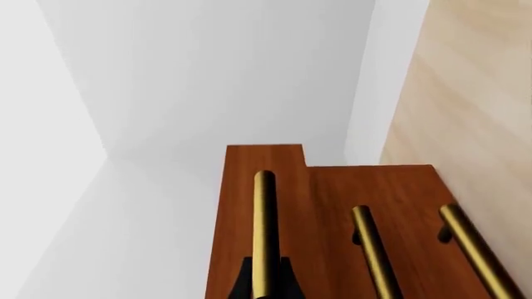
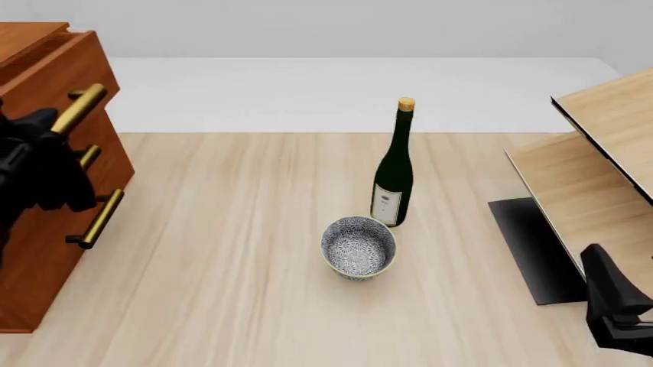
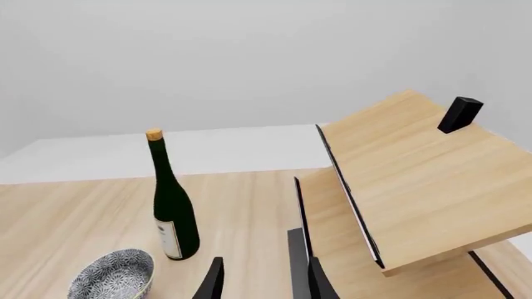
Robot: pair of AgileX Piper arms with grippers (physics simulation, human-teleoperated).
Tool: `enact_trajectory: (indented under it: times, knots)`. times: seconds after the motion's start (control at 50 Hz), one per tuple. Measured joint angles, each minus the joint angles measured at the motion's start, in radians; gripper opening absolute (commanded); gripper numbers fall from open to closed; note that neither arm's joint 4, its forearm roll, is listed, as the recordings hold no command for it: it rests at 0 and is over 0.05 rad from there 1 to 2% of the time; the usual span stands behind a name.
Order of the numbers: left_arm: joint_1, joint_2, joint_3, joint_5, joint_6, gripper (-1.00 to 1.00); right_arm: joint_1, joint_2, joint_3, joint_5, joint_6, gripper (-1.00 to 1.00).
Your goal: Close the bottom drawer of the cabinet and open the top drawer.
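The reddish-brown cabinet (image 2: 23,302) stands at the table's left edge. Its top drawer (image 2: 56,67) juts a little further forward than the two below it; in the left wrist view the top drawer (image 1: 241,187) steps out past the rest of the front. My left gripper (image 2: 51,126) is at that drawer's brass handle (image 2: 82,105), and in the wrist view the left gripper (image 1: 264,277) has a black finger on each side of the bar (image 1: 264,218). The bottom drawer (image 2: 41,256) looks flush with the middle one. My right gripper (image 3: 264,283) is open and holds nothing, low at the right (image 2: 612,306).
A dark green wine bottle (image 2: 393,172) stands mid-table with a patterned bowl (image 2: 358,246) just in front of it. Pale wood panels (image 2: 602,168) on a black base (image 2: 531,245) lean at the right, close to the right arm.
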Motion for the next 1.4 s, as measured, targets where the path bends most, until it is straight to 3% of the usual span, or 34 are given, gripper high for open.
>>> enact_trajectory:
  times: [0.6, 0.62, 1.4]
  knots:
    - [-0.027, 0.011, -0.004, -0.01, 0.0, -1.0, 0.001, -0.002, -0.001, 0.004, 0.004, 1.0]
    - [-0.027, 0.01, -0.004, -0.009, -0.001, 1.0, 0.001, -0.002, -0.001, 0.004, 0.004, 1.0]
    - [-0.052, -0.027, -0.011, 0.068, -0.023, 1.0, 0.002, -0.002, -0.002, 0.004, 0.007, 1.0]
